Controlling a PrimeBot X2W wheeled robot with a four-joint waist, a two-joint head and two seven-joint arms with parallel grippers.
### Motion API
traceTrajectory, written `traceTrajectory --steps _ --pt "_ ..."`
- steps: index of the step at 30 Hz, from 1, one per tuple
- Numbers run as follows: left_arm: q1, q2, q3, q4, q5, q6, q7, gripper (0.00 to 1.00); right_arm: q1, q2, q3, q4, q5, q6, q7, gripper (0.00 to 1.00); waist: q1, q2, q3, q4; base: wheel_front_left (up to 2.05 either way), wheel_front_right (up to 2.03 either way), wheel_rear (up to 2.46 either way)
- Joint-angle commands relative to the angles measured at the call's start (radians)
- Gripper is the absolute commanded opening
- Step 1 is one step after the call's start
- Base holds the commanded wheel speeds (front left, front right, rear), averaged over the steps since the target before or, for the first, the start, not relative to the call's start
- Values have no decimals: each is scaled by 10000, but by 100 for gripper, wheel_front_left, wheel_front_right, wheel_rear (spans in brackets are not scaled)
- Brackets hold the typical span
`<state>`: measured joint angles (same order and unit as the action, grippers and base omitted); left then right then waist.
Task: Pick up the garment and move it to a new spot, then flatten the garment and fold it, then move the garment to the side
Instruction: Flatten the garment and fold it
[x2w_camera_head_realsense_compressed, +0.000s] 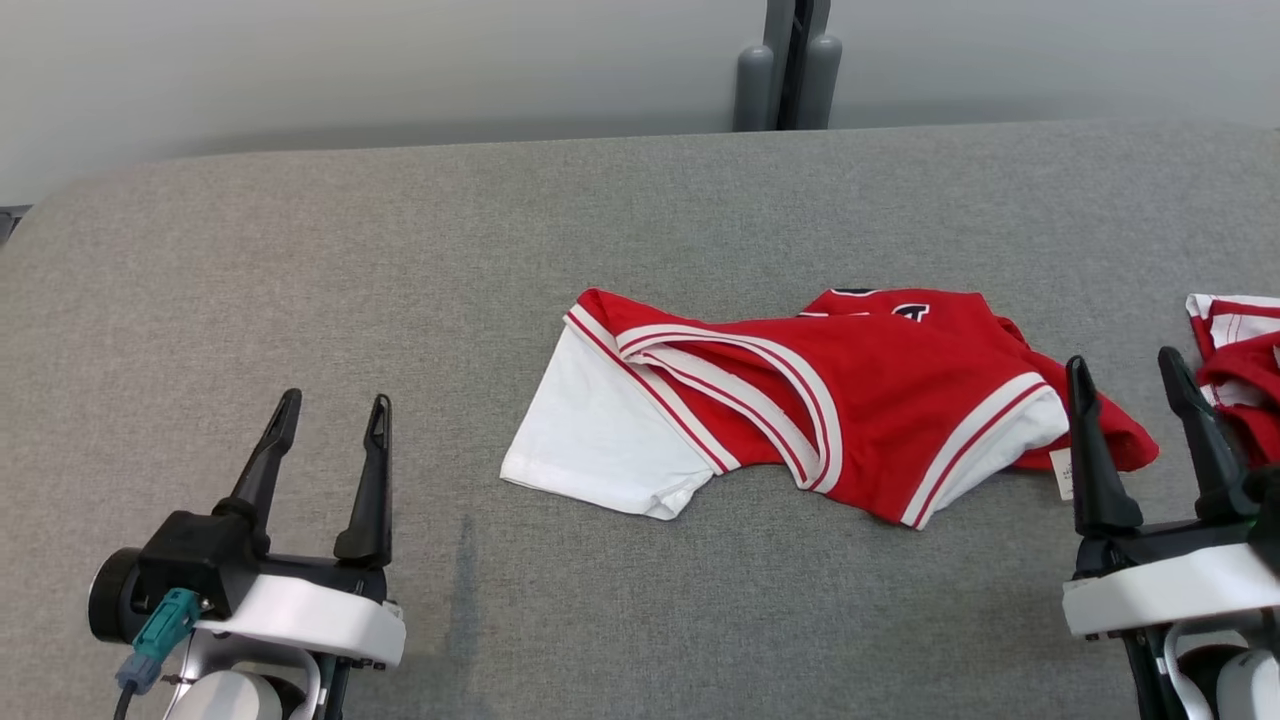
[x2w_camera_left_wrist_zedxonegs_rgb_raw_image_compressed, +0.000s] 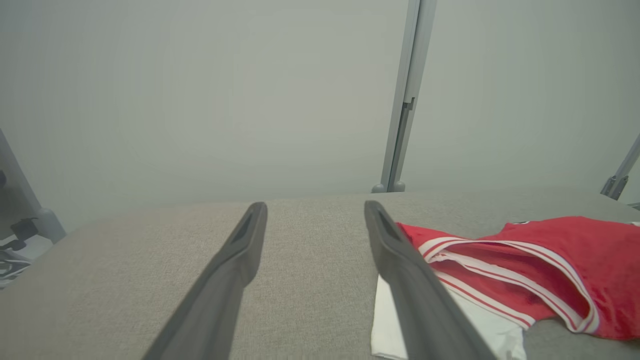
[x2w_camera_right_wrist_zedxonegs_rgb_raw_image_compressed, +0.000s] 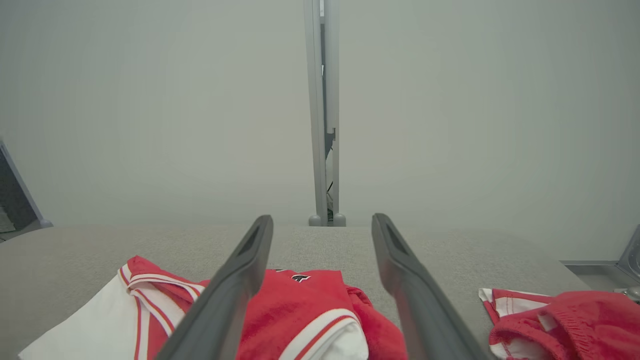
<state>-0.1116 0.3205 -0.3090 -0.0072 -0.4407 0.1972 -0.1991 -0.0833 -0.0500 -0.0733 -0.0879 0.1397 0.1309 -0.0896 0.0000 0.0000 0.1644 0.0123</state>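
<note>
Garment (x2w_camera_head_realsense_compressed: 880, 400), a red jersey with white-and-red striped trim and a white panel at its left end, is seen lying rumpled and partly doubled over on the grey surface (x2w_camera_head_realsense_compressed: 300, 250), a little right of the middle. A small white label is shown at its right end, and dark lettering is glimpsed along its far edge.

The left tool (x2w_camera_head_realsense_compressed: 333, 405) is held at the near left, well apart from the garment, with its two dark fingers spread and nothing between them. In the left wrist view the same tool (x2w_camera_left_wrist_zedxonegs_rgb_raw_image_compressed: 315, 210) is pointed across bare fabric, with the garment (x2w_camera_left_wrist_zedxonegs_rgb_raw_image_compressed: 550, 265) lying to its right.

The right tool (x2w_camera_head_realsense_compressed: 1122, 362) is placed at the near right, just beside the garment's right end, its fingers likewise parted and nothing gripped. Its left finger is held clear of the cloth. In the right wrist view the tool (x2w_camera_right_wrist_zedxonegs_rgb_raw_image_compressed: 322, 222) is seen above the garment's (x2w_camera_right_wrist_zedxonegs_rgb_raw_image_compressed: 295, 300) right end.

A second red-and-white cloth (x2w_camera_head_realsense_compressed: 1240, 370) is bunched at the right edge of the surface. A grey post (x2w_camera_head_realsense_compressed: 790, 70) is set against the pale wall at the far side.
</note>
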Motion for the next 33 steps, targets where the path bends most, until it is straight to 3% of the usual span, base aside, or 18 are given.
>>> traceTrajectory --steps 1,12,16,22,28,33 --pt "105 46 13 -56 -13 74 20 100 171 -18 46 -131 -45 -3 94 100 0 0 -92 79 0 0 0" --pt "248 101 -34 -263 -58 200 89 100 511 -17 52 -431 179 -3 376 100 0 0 -135 201 0 0 0" --pt "-87 -18 -298 -414 -70 4 242 100 437 -16 16 -468 162 -3 418 100 0 0 -15 139 0 0 0" --pt "-987 -500 -1828 -370 -129 -1080 1413 100 270 -17 58 -454 263 -3 395 100 0 0 366 -238 0 0 0" --pt "-1891 -1281 -3525 343 -328 -2207 2967 100 20 -18 321 -267 458 -3 211 100 0 0 967 -1027 0 0 0" --pt "-2585 -1566 -3857 1215 -455 -2478 3768 100 -298 -15 639 43 756 -3 -154 100 0 0 1570 -1974 0 0 0"
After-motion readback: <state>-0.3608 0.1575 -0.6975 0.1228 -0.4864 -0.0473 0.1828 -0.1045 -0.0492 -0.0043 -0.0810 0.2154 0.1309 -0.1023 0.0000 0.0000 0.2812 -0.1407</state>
